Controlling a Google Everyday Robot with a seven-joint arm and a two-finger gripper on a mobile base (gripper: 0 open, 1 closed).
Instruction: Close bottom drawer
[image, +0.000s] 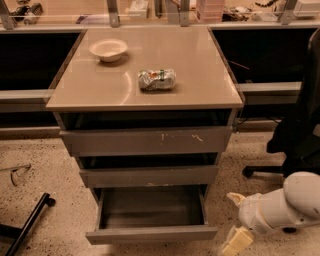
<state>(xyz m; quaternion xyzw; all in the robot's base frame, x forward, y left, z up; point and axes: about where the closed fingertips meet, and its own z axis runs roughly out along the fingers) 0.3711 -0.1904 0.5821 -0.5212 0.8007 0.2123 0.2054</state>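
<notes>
The bottom drawer (151, 234) of the grey cabinet is pulled well out. Its plain front panel is near the lower edge of the camera view, and its grey box interior (150, 207) holds nothing. My gripper (235, 220) is at the lower right, on the end of the white arm (280, 205). It is just right of the drawer's front right corner and does not touch it. Its two cream fingertips (237, 241) stand apart with nothing between them. The lower tip is partly cut off by the frame edge.
The top drawer (146, 141), with white scratch marks, and the middle drawer (149, 176) stand slightly out. A white bowl (108, 49) and a crushed can (157, 79) lie on the cabinet top. A black office chair (300, 130) stands right. A black bar (27, 222) lies on the floor left.
</notes>
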